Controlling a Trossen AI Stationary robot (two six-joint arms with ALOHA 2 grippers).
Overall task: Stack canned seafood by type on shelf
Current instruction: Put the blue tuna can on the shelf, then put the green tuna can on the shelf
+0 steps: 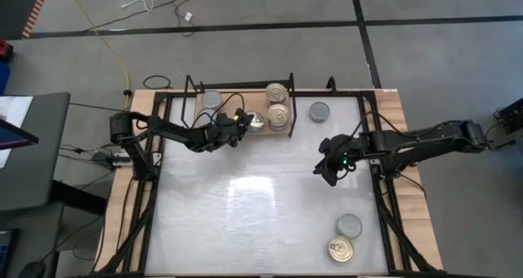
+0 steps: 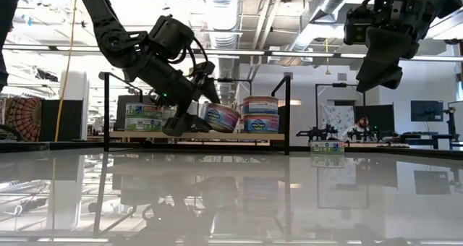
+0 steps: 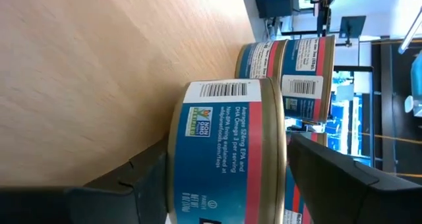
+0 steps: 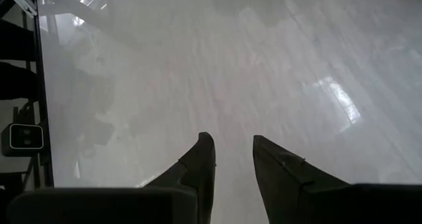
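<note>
Gold-topped can (image 1: pixel 257 121) tilted on wooden shelf (image 1: pixel 216 114), beside stacked gold cans (image 1: pixel 279 114).

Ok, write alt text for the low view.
The left claw holds a tilted blue-and-red can just above the wooden shelf, beside a two-can stack. More cans sit farther left, and the right claw hangs empty at upper right.

Blue-and-red labelled round tin (image 3: pixel 227 151) cut off by the left wrist picture's lower edge, its top and base unseen, small label print partly readable, dark left gripper fingers (image 3: pixel 343 178) cropped there too, stacked tins behind (image 3: pixel 290 66) partly hidden.
</note>
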